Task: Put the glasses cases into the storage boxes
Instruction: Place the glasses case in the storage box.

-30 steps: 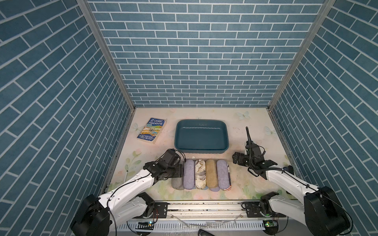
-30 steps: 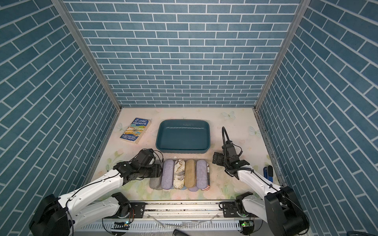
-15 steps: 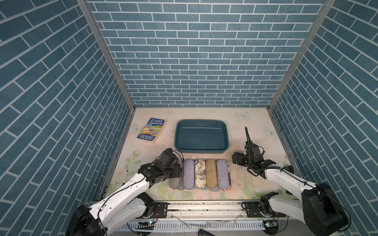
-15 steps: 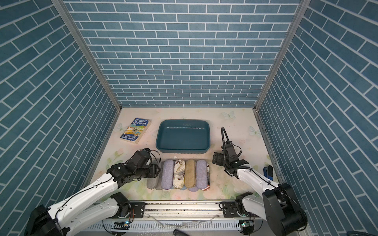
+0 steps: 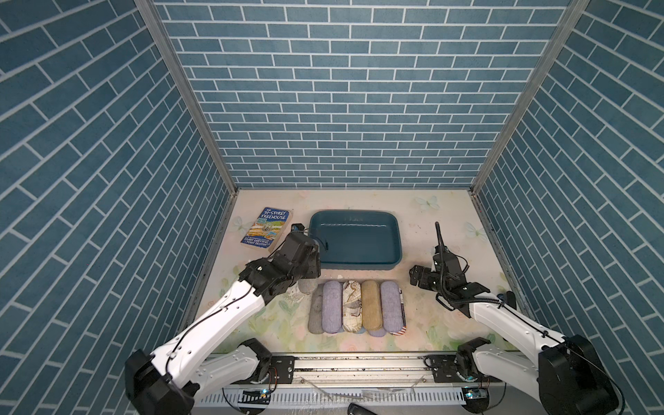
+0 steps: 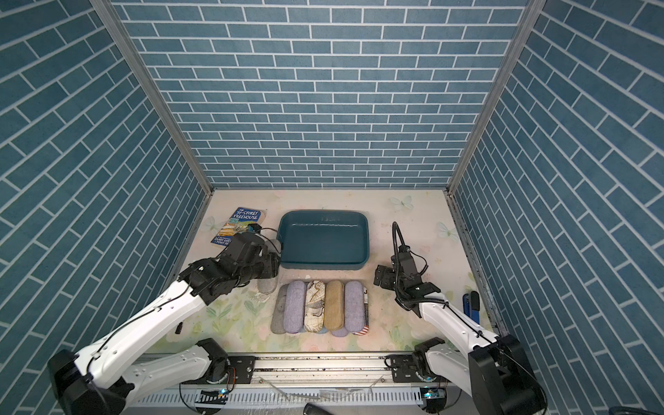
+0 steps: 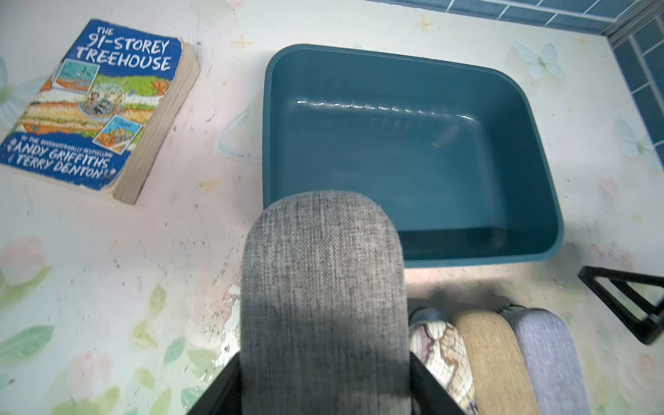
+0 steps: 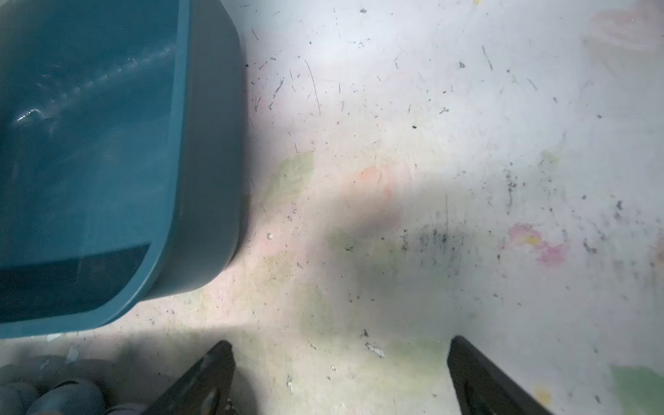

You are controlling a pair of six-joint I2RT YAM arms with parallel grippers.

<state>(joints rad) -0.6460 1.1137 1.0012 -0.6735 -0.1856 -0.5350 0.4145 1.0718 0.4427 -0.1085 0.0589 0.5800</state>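
Here, the left pincer [image 7: 325,395] grips a grey case [image 7: 323,280] across its narrow width, a sound hold for a seemingly light, stiff, cloth-covered shell, just off the near-left corner of the tub [image 7: 503,257]; right pincer [image 8: 341,377] open.

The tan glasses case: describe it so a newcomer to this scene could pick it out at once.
Find the dark teal tub in the middle of the table. On its robot side, cases lie abreast in a row. The tan case lies between the map-print case and a lilac case, the only sandy-brown one.
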